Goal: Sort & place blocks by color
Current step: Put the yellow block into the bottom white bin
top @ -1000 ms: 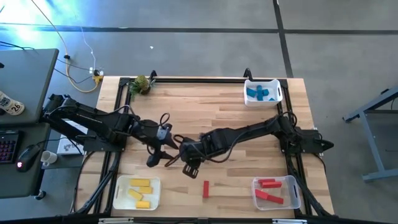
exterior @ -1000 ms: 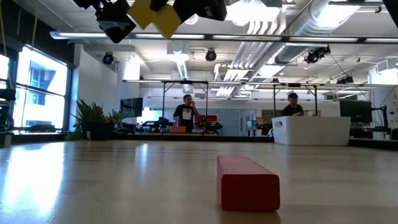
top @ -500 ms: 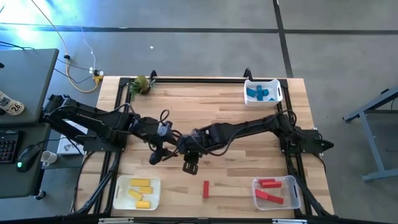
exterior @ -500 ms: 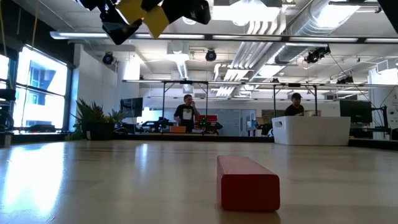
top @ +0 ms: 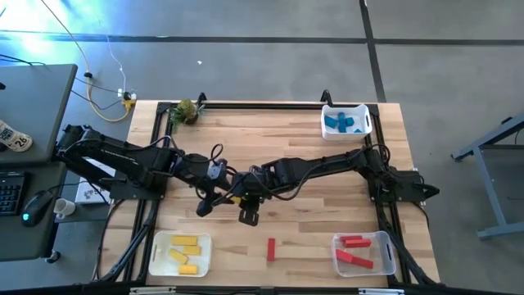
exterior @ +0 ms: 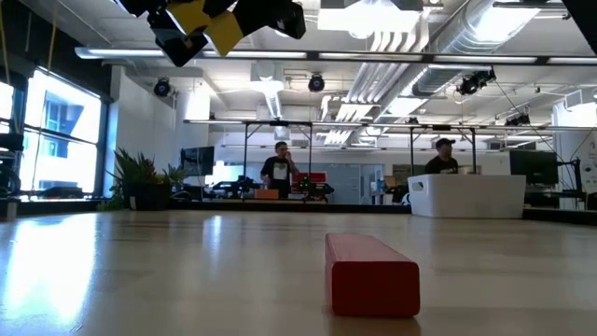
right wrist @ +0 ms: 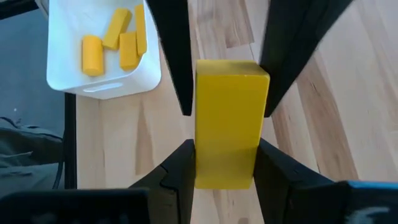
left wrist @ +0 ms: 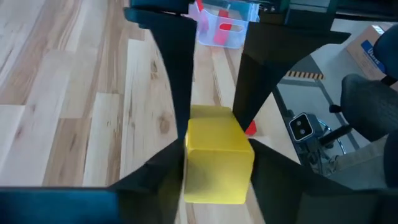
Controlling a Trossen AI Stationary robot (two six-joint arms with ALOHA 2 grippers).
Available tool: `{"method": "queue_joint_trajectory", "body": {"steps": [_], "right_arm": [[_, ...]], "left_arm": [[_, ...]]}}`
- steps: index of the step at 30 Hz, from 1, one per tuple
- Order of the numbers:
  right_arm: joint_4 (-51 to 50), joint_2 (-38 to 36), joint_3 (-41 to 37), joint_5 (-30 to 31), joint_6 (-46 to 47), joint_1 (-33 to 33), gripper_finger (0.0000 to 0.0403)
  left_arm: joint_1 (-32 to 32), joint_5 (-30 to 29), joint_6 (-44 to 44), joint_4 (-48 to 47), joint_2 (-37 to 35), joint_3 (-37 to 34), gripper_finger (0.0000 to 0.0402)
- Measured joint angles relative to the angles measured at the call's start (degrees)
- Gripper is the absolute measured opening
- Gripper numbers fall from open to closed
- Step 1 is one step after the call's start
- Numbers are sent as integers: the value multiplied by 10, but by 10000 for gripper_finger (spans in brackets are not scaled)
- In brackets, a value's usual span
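In the middle of the high view you see both grippers meeting above the table, the left gripper (top: 214, 199) closing on the yellow block held by the right gripper (top: 243, 197). A red block (top: 271, 248) lies at lower centre.

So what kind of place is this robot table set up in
Probably an open-plan robotics lab or workshop: exposed ceiling ducts, rows of workbenches with people behind, and a desk with keyboard and mouse beside the table.

One camera looks straight down on the table (top: 327, 164); another sits level at tabletop height; both show the red block (exterior: 371, 274).
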Motion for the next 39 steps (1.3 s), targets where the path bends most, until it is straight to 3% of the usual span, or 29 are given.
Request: {"method": "queue_joint_trajectory", "body": {"steps": [5, 11, 16, 24, 32, 39], "right_arm": [[0, 0, 0, -4, 2, -2, 108], [0, 0, 0, -5, 5, -2, 114], [0, 0, 0, 0, 13, -2, 145], [-6, 0, 0, 2, 10, 3, 192], [-40, 0, 0, -41, -55, 3, 194], [-42, 0, -12, -75, -158, 3, 195]], "left_arm": [[0, -2, 11, 0, 0, 0, 104], [0, -1, 20, 0, 0, 0, 104], [0, 3, 12, -6, 0, 0, 104], [-6, 10, -9, -104, 0, 0, 104], [-62, 114, -36, -202, -2, 0, 104], [-138, 145, -122, -271, -17, 0, 104]]}}
